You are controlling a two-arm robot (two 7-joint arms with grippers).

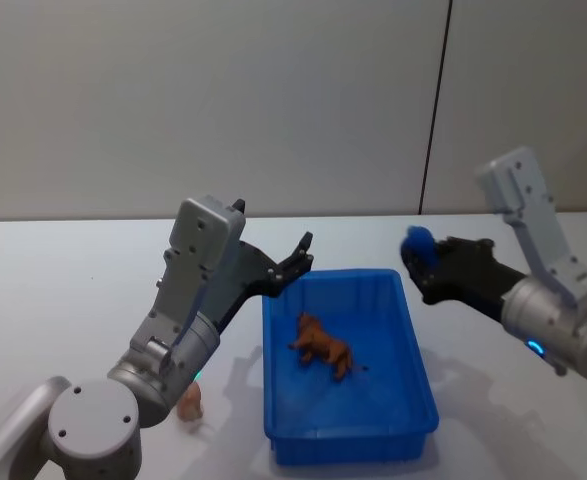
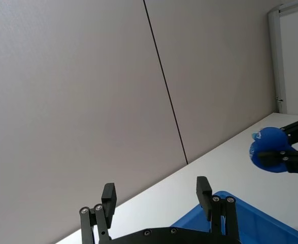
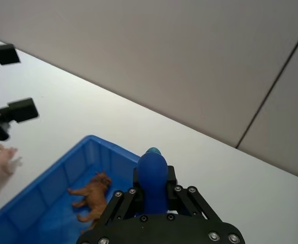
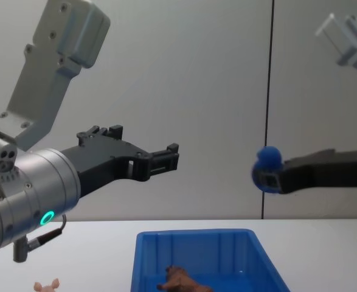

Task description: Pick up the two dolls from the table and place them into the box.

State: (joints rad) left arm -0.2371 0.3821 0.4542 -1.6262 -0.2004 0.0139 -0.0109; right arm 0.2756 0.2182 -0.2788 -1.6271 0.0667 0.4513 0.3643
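The dark brown doll (image 1: 323, 348) lies on the floor of the blue box (image 1: 425, 378), also seen in the right wrist view as the brown doll (image 3: 94, 195). On the white table (image 1: 63, 300), left of the box and beside my left arm's base, stands the pale pink doll (image 1: 190, 402). My left gripper (image 1: 302, 254) hangs open and empty in the air over the box's far left corner. My right gripper (image 1: 420, 265) hovers above the box's far right corner, shut on a small rounded blue toy (image 1: 418, 243).
A plain grey wall with a dark vertical seam (image 1: 436, 100) stands behind the table. Bare tabletop (image 1: 503, 400) lies on the right of the box and behind it.
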